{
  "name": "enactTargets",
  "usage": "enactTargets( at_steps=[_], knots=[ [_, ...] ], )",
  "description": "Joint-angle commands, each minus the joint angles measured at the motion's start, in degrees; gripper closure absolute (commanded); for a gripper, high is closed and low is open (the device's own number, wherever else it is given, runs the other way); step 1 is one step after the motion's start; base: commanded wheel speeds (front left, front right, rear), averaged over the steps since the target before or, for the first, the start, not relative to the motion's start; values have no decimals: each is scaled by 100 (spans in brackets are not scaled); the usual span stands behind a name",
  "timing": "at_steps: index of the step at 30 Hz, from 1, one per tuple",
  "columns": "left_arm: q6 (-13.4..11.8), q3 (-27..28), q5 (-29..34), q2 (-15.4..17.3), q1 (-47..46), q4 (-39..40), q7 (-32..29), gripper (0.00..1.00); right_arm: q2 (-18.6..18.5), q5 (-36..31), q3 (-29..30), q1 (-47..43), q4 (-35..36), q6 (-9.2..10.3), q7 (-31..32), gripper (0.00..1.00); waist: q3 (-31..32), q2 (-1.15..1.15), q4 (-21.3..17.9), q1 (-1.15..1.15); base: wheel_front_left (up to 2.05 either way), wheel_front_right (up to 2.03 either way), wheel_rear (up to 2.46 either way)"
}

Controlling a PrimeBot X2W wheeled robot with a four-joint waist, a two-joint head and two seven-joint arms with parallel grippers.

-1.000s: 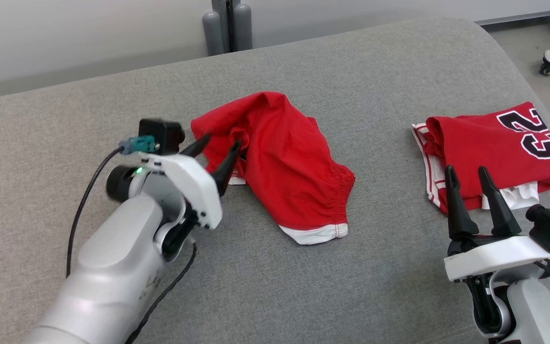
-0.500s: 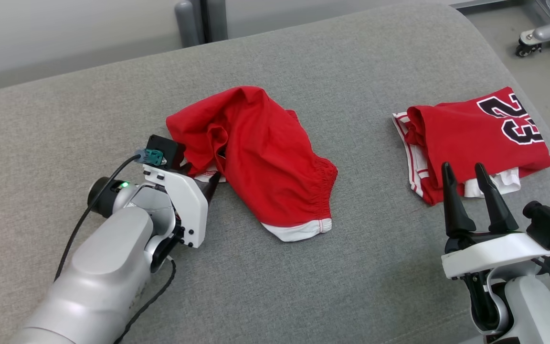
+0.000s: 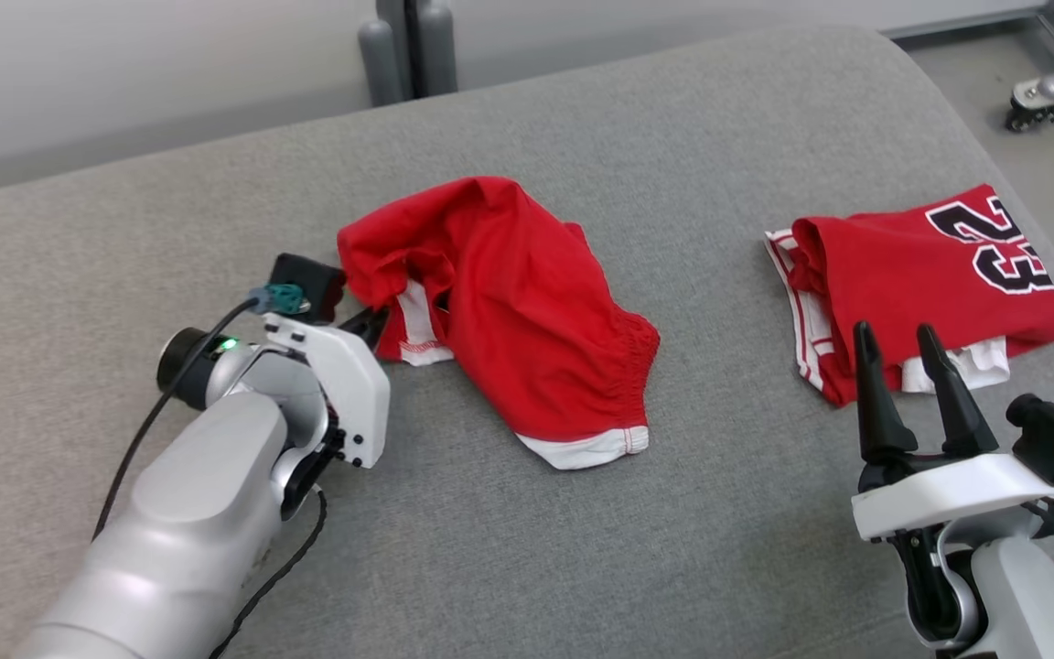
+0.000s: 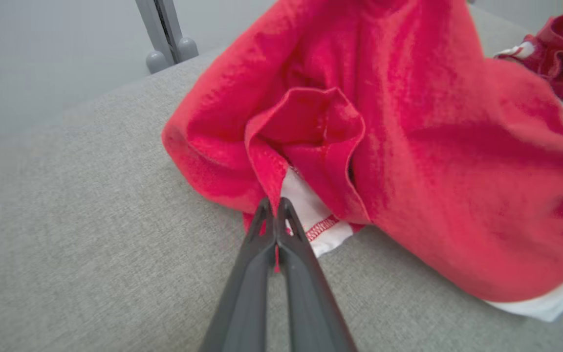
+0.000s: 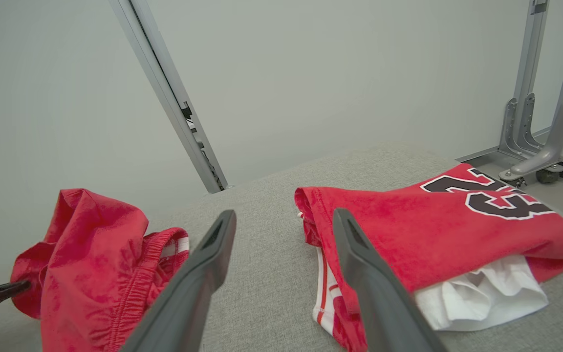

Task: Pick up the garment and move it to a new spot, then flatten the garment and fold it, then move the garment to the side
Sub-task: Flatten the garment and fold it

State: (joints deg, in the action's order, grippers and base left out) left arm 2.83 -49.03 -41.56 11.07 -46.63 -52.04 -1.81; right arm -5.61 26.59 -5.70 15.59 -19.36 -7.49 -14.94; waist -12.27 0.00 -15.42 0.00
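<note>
The garment is a crumpled pair of red shorts with white trim, lying mid-surface on grey upholstery. My left gripper sits low at its left edge, shut on a fold of red fabric; in the left wrist view the fingers meet on the garment's hem with a sliver of red between them. My right gripper stands open at the lower right, with nothing between its fingers. The right wrist view shows the right gripper open and the garment at the left.
A folded red jersey with black numerals and a white layer underneath lies at the right, just beyond my right fingertips. The grey cushion curves down at the back and right. Grey posts and a wheeled base stand behind.
My left gripper dropped lower at the garment's left edge and went from open to shut on the fabric. A white-trimmed hem now shows beside it. The head camera shifted slightly; the right arm kept still.
</note>
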Motion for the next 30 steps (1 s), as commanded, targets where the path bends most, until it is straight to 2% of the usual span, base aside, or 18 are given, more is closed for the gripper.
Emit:
enactTargets(
  at_steps=[1, 4, 7, 13, 17, 19, 20, 22, 26, 27, 28, 30],
  knots=[
    [-67, 78, -65, 108, 144, 113, 91, 100, -50, -37, 24, -93, -30, -1, -36, 0, 162, 0, 131, 0, 0, 0, 0],
    [-141, 198, -242, 261, 464, 518, 95, 100, -82, -27, 39, -160, -77, -1, -14, 0, 320, 0, 290, 0, 0, 0, 0],
    [-261, 306, -405, 550, 849, 1072, -48, 100, -126, -24, 50, -239, -98, -1, 52, 0, 421, 0, 448, 0, 0, 0, 0],
    [-916, 680, -725, 1316, 1725, 2490, -246, 100, -192, -59, 148, -338, -66, -1, 150, 0, 529, 0, 730, 0, 0, 0, 0],
    [-1181, 896, -842, 1850, 2101, 3225, -320, 100, -243, -92, 191, -374, -32, -1, 243, 0, 517, 0, 899, 0, 0, 0, 0],
    [-1167, 1006, -901, 1994, 2127, 3312, -274, 100, -248, -103, 177, -343, -3, -1, 281, 0, 484, 0, 964, 0, 0, 0, 0],
    [-1066, 992, -850, 2077, 2058, 3284, -267, 100, -246, -103, 163, -314, 4, -1, 296, 0, 461, 0, 989, 0, 0, 0, 0],
    [-990, 1035, -894, 2077, 1961, 3219, -227, 100, -241, -102, 137, -283, 16, -1, 317, 0, 439, 0, 1011, 0, 0, 0, 0],
    [-567, 1045, -966, 2024, 1564, 2654, -254, 100, -242, -111, 61, -193, 18, -1, 383, 0, 355, 0, 1069, 0, 0, 0, 0],
    [-484, 1024, -982, 1991, 1474, 2479, -311, 80, -240, -111, 48, -183, 1, -1, 391, 0, 348, 0, 1071, 0, 0, 0, 0],
    [-403, 992, -1007, 1963, 1395, 2292, -381, 0, -235, -113, 31, -167, -18, -1, 400, 0, 350, 0, 1067, 0, 0, 0, 0],
    [-245, 987, -1003, 1958, 1113, 1928, -424, 0, -236, -97, -2, -138, -57, -1, 397, 0, 381, 0, 1035, 0, 0, 0, 0]
  ],
)
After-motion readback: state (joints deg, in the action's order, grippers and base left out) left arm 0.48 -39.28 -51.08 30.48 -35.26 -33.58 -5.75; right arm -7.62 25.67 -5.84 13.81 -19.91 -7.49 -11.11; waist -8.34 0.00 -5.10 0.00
